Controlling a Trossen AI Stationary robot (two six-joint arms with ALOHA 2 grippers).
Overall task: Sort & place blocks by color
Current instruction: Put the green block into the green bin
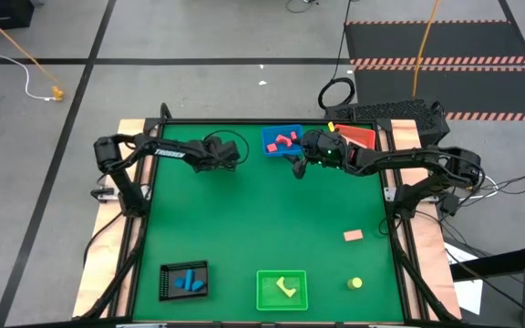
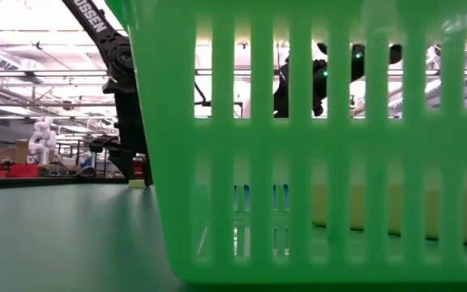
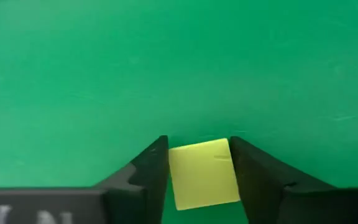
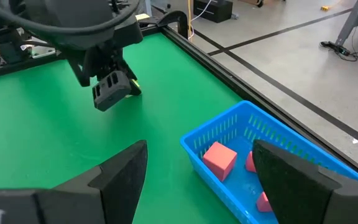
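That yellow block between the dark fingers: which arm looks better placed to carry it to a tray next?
Left. The left tool already has the yellow block between its fingers, while the right tool hovers open and empty beside the blue tray.

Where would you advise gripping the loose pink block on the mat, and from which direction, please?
Judging by the high view, take the pink block across its two long sides, coming straight down from above. It lies flat on the mat as a short bar with nothing beside it, so the narrow width should fit between the fingers. The right end effector is open and unloaded.
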